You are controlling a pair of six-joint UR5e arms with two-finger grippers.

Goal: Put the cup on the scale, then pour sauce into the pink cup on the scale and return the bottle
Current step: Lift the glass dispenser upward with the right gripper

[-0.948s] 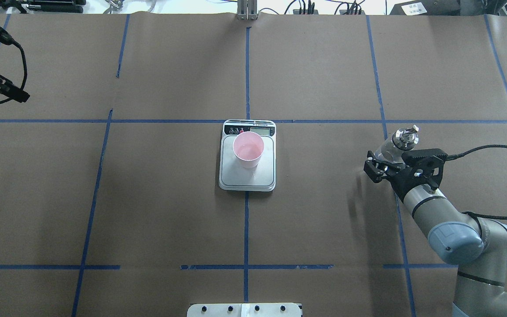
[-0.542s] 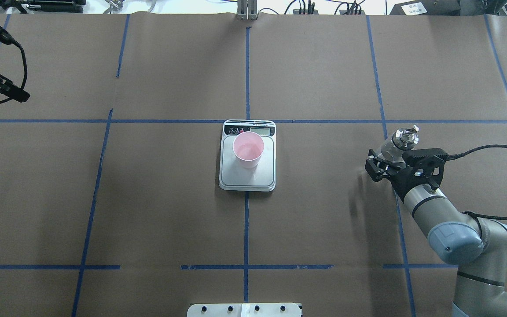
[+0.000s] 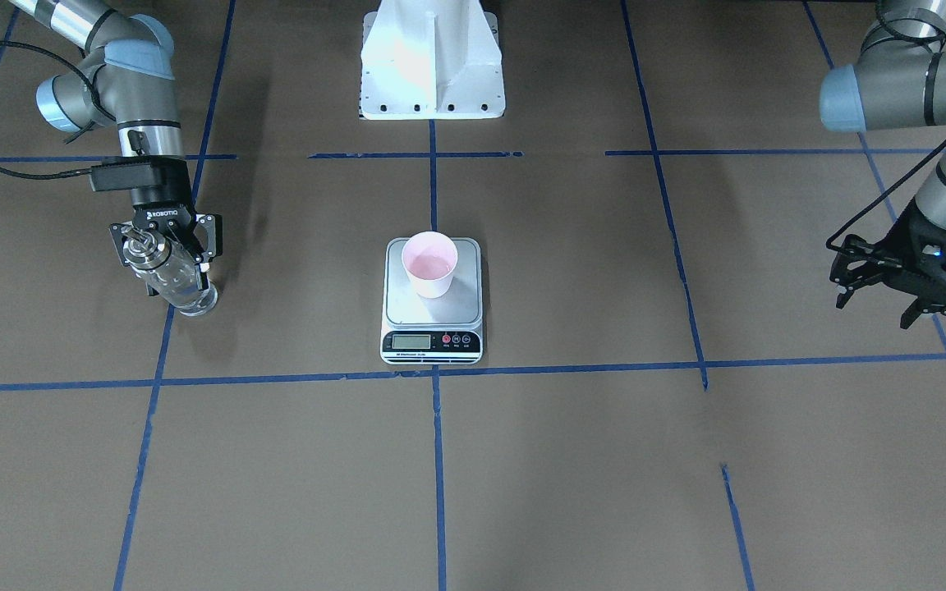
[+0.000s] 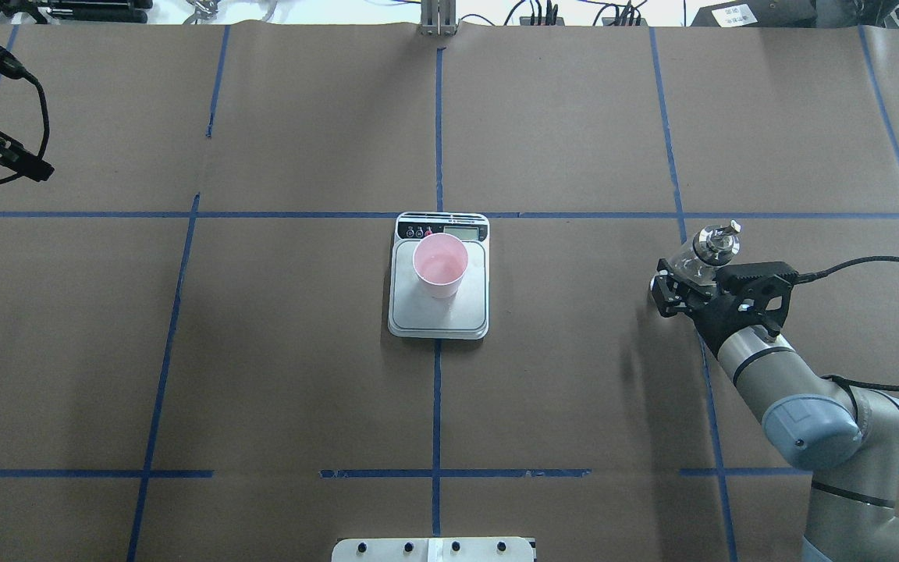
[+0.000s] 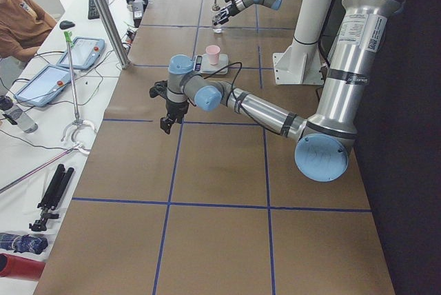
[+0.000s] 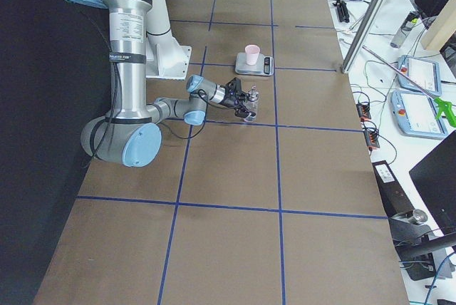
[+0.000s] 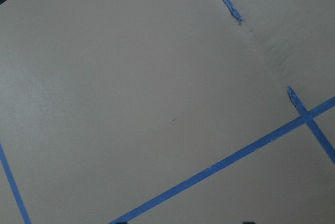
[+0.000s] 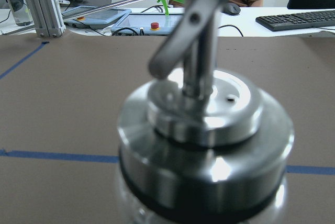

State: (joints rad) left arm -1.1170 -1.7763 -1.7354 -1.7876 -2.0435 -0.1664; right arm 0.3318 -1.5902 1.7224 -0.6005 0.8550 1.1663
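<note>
Brown paper covers the table, where the pink cup stands centre-frame on the scale, apparently still empty, so the right gripper pinches the tilted bottle at the overhead view's right to pick it up, while the left gripper idles, spread.

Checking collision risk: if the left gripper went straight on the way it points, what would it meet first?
Likely the table paper: the left gripper points down with jaws open, and its wrist view shows only brown paper and blue tape lines ahead.
</note>
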